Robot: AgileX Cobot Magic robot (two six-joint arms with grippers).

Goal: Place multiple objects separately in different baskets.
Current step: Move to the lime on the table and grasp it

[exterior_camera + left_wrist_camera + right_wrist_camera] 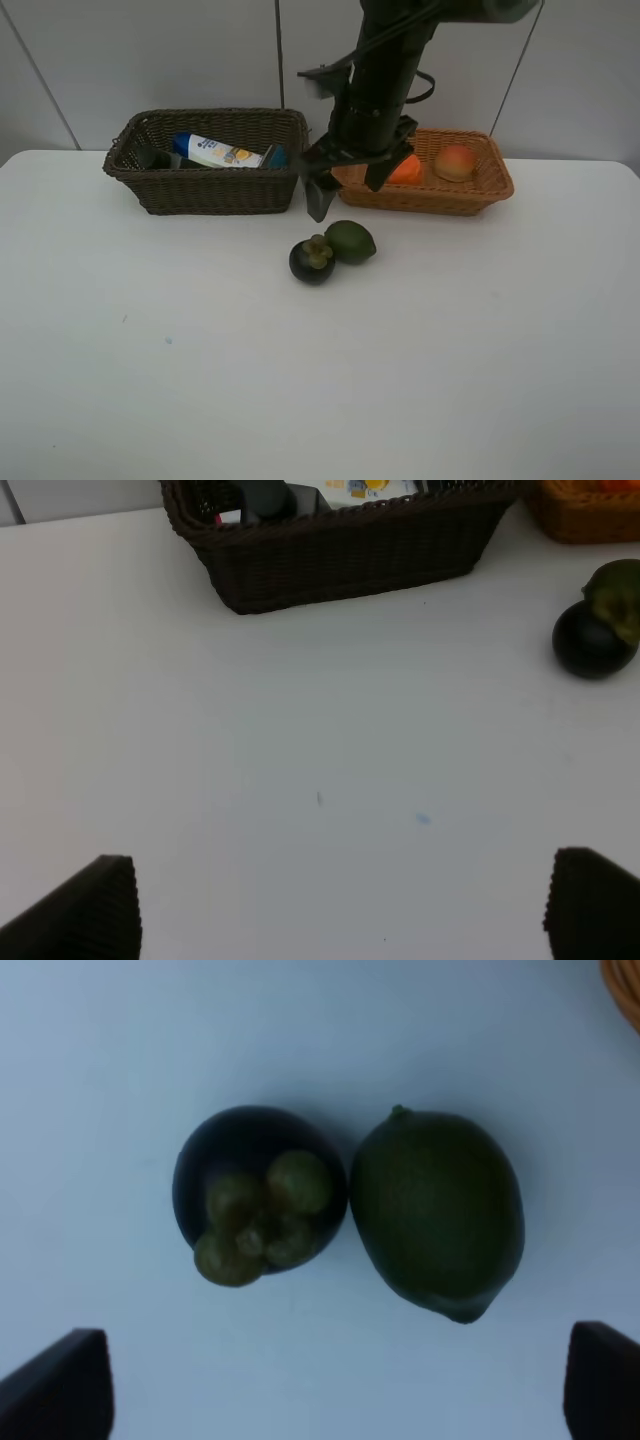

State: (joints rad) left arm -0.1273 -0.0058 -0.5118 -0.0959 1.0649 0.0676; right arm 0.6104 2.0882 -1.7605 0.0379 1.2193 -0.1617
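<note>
Touching a round, glossy mangosteen [260, 1190] lies an oval, matte green citrus [437, 1212].

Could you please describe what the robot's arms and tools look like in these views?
The right arm is glossy black and tubular, with thin black cables looping beside it and a pale grey block on its side. The right tool has dark, wedge-shaped fingers. The left tool shows only two dark fingertips with ribbed faces. No markings are visible.

Open table [300, 1020] around the pair, mangosteen [260, 1195] touching green citrus [437, 1215], blocking passage between
</note>
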